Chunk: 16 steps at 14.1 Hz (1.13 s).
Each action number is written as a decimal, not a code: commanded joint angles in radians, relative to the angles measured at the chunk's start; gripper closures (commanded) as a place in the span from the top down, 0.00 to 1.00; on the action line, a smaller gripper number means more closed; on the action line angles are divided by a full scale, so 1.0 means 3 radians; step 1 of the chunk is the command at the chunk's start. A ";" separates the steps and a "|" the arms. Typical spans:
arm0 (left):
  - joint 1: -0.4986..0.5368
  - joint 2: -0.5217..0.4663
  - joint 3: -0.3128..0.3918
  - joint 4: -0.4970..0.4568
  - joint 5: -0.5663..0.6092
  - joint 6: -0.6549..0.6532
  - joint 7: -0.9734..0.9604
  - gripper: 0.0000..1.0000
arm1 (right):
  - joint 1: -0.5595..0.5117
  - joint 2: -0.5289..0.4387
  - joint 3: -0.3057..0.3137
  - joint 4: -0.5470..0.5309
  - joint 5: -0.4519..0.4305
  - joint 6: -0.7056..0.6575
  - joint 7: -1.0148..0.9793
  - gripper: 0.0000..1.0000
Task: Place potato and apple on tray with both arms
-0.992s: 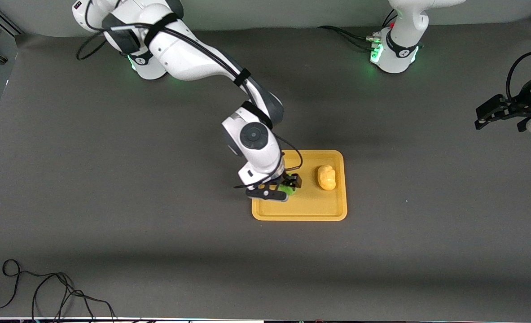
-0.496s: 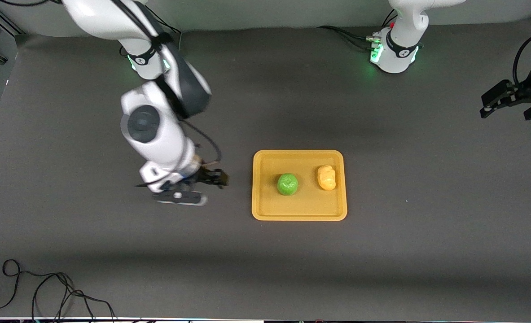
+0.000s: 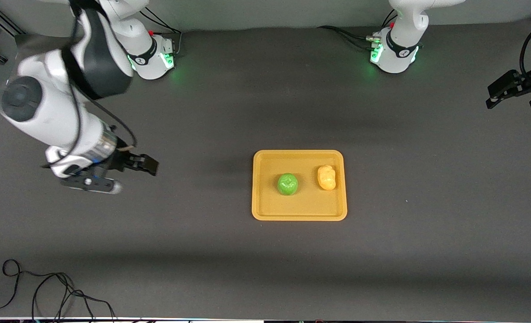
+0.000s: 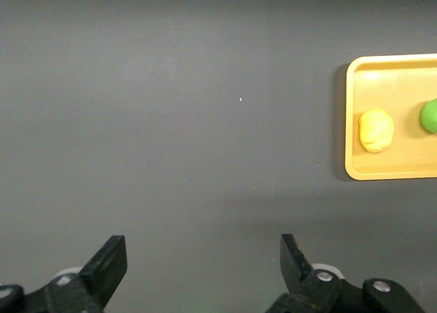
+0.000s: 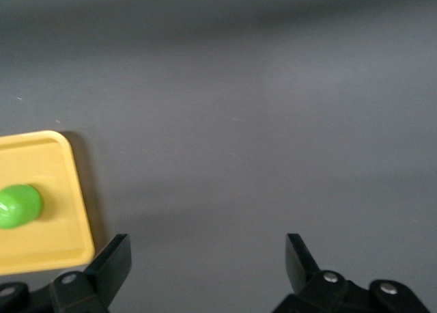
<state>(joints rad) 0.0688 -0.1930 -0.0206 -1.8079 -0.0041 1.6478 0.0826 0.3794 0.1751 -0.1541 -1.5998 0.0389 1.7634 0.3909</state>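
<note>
The orange-yellow tray (image 3: 299, 211) lies mid-table. The green apple (image 3: 287, 184) and the yellow-orange potato (image 3: 326, 177) both rest on it, side by side, the potato toward the left arm's end. My right gripper (image 3: 140, 166) is open and empty, up over bare table toward the right arm's end, well clear of the tray. My left gripper (image 3: 512, 92) is open and empty over the table's edge at the left arm's end. The left wrist view shows the tray (image 4: 392, 169), potato (image 4: 376, 130) and apple (image 4: 430, 116); the right wrist view shows the tray's corner (image 5: 68, 183) and the apple (image 5: 19, 206).
A black cable (image 3: 45, 291) lies coiled at the table's near corner on the right arm's end. The two green-lit arm bases (image 3: 393, 51) stand along the table's edge farthest from the camera. The table is dark grey.
My right gripper has let go of the apple on the tray and drawn away toward the right arm's end. My left gripper has drifted slightly farther out and up.
</note>
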 commanded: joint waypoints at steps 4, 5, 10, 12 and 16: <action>0.0037 -0.0154 -0.0028 -0.0120 0.0039 0.0045 -0.0030 1.00 | -0.1330 -0.0558 0.1117 -0.0001 -0.0365 -0.0549 -0.0392 1.00; 0.0021 -0.0180 -0.0039 -0.0155 0.0044 0.0040 -0.0030 1.00 | -0.1377 -0.0619 0.1112 -0.0001 -0.0279 -0.0560 -0.0428 1.00; 0.0021 -0.0241 -0.0192 -0.0283 0.0218 0.0112 -0.0061 1.00 | -0.1418 -0.0753 0.0918 -0.0006 -0.0104 -0.0673 -0.0444 1.00; 0.0021 -0.0246 -0.0197 -0.0283 0.0208 0.0106 -0.0061 1.00 | -0.1438 -0.0747 0.0857 -0.0006 0.0073 -0.0652 -0.0439 1.00; 0.0016 -0.0252 -0.0197 -0.0263 0.0167 0.0106 -0.0066 1.00 | -0.1423 -0.0717 0.0754 -0.0107 0.0151 -0.0560 -0.0505 1.00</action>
<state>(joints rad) 0.0764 -0.2391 -0.0768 -1.8643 0.0396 1.6646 0.0798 -0.0441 -0.0299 0.0754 -1.6005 0.0646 1.5713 0.2710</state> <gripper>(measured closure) 0.000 0.000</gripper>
